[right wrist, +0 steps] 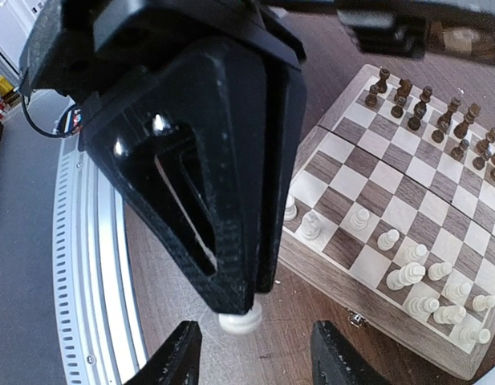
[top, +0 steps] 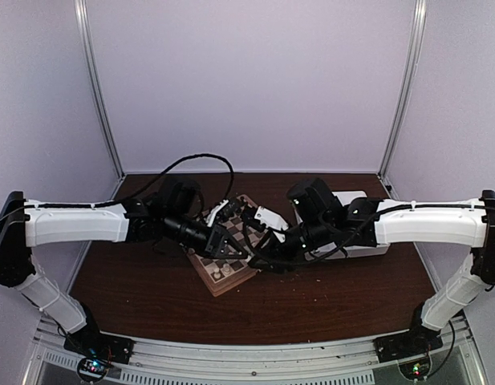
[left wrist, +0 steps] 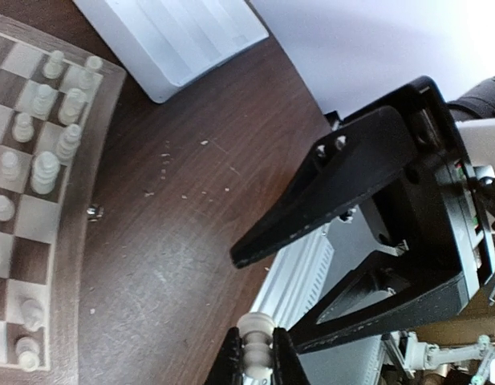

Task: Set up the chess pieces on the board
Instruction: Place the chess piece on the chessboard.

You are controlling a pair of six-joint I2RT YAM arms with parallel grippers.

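Observation:
My left gripper (left wrist: 255,337) is shut on a cream-white chess piece (left wrist: 256,325), held above the brown table beside the board (left wrist: 79,265). In the right wrist view its black fingers (right wrist: 231,200) point down, and the piece's round base (right wrist: 241,321) sticks out below them. My right gripper (right wrist: 255,341) is open, its fingertips on either side of that base without touching it. Rows of cream pieces (right wrist: 411,273) stand along the board's near edge (right wrist: 375,309), and dark pieces (right wrist: 440,120) stand at the far side.
A white tray (left wrist: 175,40) lies on the table past the board; it is to the right of the board (top: 219,277) in the top view. The metal rail (right wrist: 87,265) of the table's near edge runs well away from both grippers. Cables hang around the arms.

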